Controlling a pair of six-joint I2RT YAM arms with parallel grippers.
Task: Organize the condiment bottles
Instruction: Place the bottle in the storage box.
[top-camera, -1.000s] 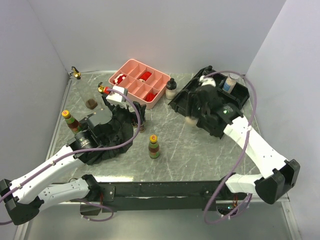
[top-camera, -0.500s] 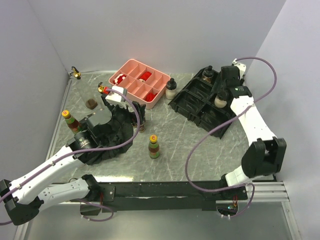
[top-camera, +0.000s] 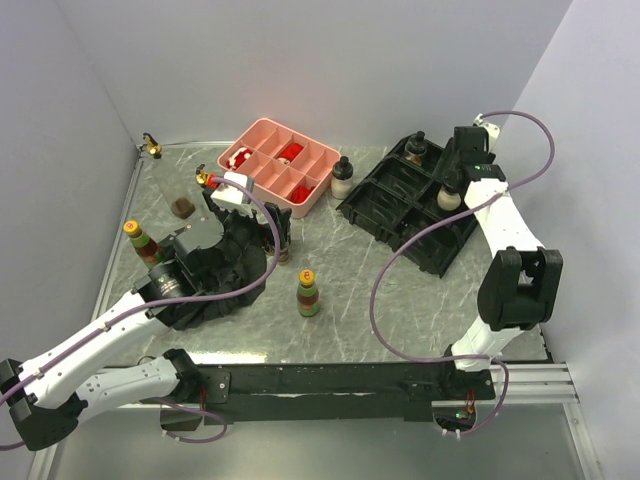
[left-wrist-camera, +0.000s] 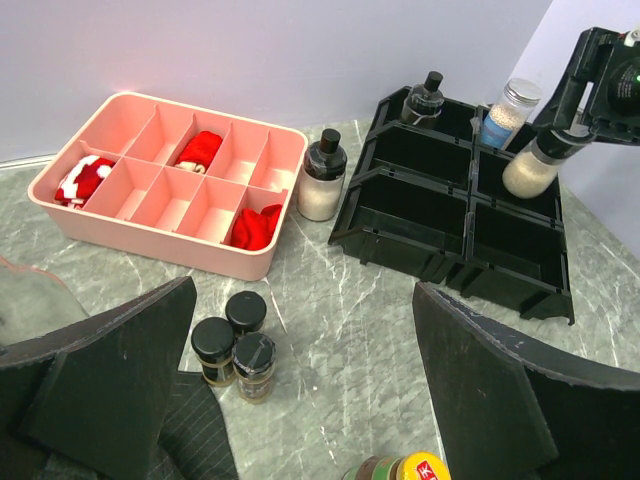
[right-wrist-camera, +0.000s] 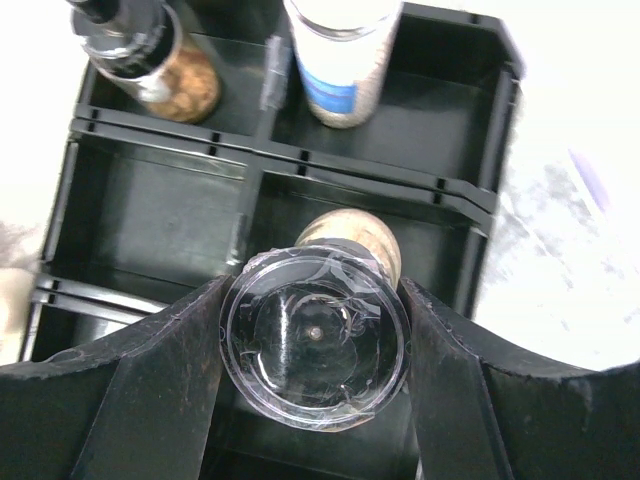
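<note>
My right gripper (top-camera: 452, 186) (right-wrist-camera: 315, 350) is shut on a pale shaker (top-camera: 449, 197) (left-wrist-camera: 534, 166) with a clear cap (right-wrist-camera: 316, 345). It holds the shaker upright over a right-hand compartment of the black rack (top-camera: 400, 205) (right-wrist-camera: 150, 215). Behind it in the rack stand a dark-topped brown grinder (right-wrist-camera: 150, 60) (left-wrist-camera: 426, 96) and a blue-labelled shaker (right-wrist-camera: 343, 62) (left-wrist-camera: 507, 110). My left gripper (top-camera: 265, 235) (left-wrist-camera: 310, 400) stands open over the black cloth (top-camera: 215, 285). Three black-lidded jars (left-wrist-camera: 236, 345) stand near its left finger. A yellow-capped bottle (left-wrist-camera: 420, 468) (top-camera: 307, 291) is just below it.
A pink compartment tray (top-camera: 262, 132) (left-wrist-camera: 120, 120) with red pieces sits at the back. A white-filled, black-topped bottle (top-camera: 343, 177) (left-wrist-camera: 322, 181) stands between tray and rack. Two gold-spouted bottles (top-camera: 151, 145) (top-camera: 205, 178) and another yellow-capped bottle (top-camera: 137, 237) stand at the left.
My right arm has swung the shaker from the rack's near-left side to its right-hand compartments. The left arm has not moved.
</note>
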